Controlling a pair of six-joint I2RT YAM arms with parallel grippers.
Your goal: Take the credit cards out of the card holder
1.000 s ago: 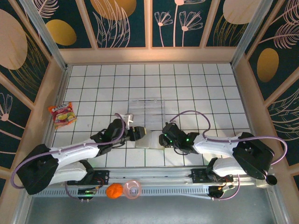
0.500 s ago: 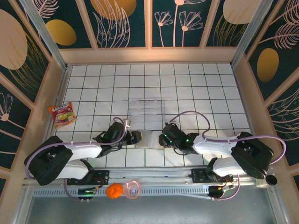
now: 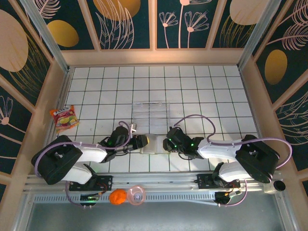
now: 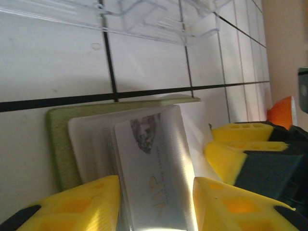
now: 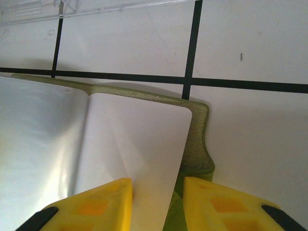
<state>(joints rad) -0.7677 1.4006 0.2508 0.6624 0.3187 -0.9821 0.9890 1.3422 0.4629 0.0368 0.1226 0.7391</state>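
Both arms lie stretched low over the white tiled surface [image 3: 96,86], meeting at its near middle. The left jaws stand part open, yellow pads [image 4: 86,202] just above a glossy pale credit card [image 4: 154,178] lying on the opened card holder [image 4: 55,144], olive outside, smooth beige inside. The right jaws, narrowly parted, pinch the card holder's right flap. A clear plastic tray [image 3: 150,111] sits just beyond
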